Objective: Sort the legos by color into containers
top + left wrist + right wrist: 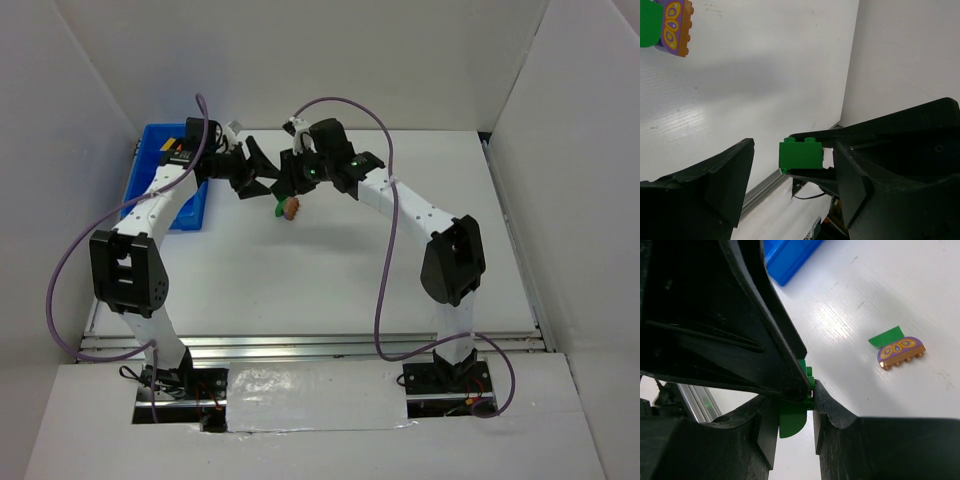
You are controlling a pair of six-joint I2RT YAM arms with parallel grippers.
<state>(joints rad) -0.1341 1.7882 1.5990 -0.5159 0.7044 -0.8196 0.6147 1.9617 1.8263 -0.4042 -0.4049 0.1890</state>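
Note:
My right gripper (796, 421) is shut on a green lego (794, 415), holding it in the air above the table. In the left wrist view the same green brick (800, 155) sits between the spread fingers of my left gripper (792, 162), with a clear gap to the left finger (725, 175). From above, the left gripper (258, 178) and right gripper (287, 183) meet tip to tip over the table's far middle. A purple-and-orange piece (901, 352) lies on the table with a flat green piece (886, 338) against it. The blue container (158, 165) stands at the far left.
White walls enclose the table on the left, back and right. The blue bin's corner (790, 257) shows beyond the left finger (740, 315) in the right wrist view. A metal rail (320, 345) runs along the near edge. Purple cables loop over both arms.

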